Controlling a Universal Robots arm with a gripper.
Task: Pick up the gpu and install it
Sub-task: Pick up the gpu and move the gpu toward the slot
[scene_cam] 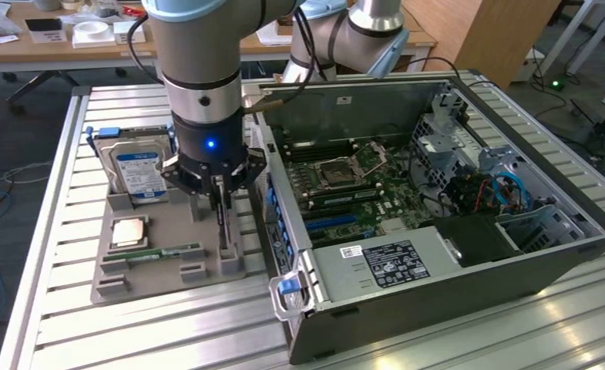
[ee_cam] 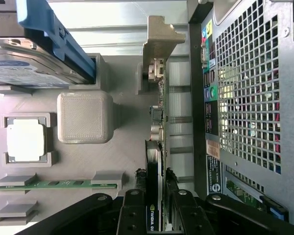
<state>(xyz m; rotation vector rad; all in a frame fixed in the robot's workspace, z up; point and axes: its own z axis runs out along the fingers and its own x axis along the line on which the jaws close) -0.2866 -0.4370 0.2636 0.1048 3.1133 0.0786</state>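
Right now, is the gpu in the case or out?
Out: the gpu stands on edge in the gray holder beside the open computer case.

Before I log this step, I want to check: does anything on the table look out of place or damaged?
Nothing stands out. The gpu stands on edge in the grey holder, with the gripper closed on it. The hard drive sits in its own slot.

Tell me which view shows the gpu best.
The wrist view: the gpu stands on edge in the grey holder, board edge and silver bracket plain. In the exterior view it is a thin dark strip under the gripper.
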